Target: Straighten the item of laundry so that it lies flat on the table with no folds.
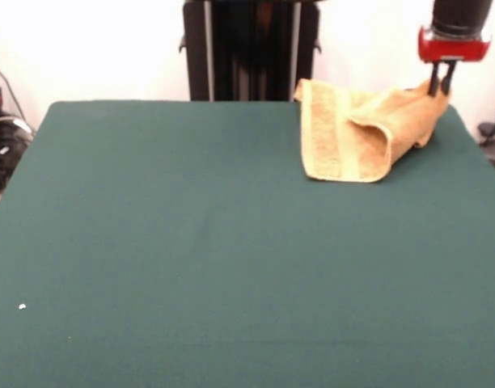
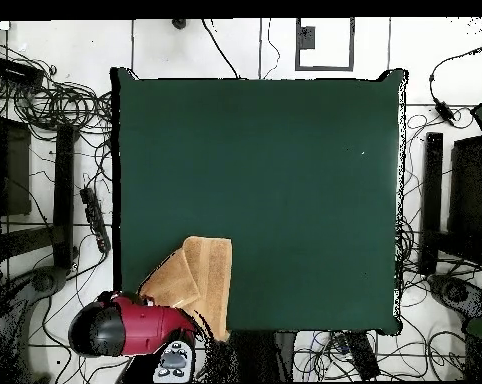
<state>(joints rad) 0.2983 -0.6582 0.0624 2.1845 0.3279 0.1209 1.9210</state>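
The golden-tan towel (image 1: 353, 133) lies crumpled at the far right corner of the dark green table (image 1: 191, 242). A woven band stripe runs along its left part, and a fold is doubled over in the middle. My gripper (image 1: 440, 87) hangs from the red wrist at the top right, shut on the towel's raised right corner just above the table's edge. In the overhead view the towel (image 2: 200, 280) sits at the lower left of the table (image 2: 285, 180), and the red arm (image 2: 135, 325) covers the gripper. No label tag shows.
The black pedestal (image 1: 249, 48) stands behind the table's far edge. Cables (image 1: 1, 137) lie off the left side, and cables and black gear (image 2: 55, 150) ring the table on the floor. A white speck (image 1: 22, 306) lies near the front left.
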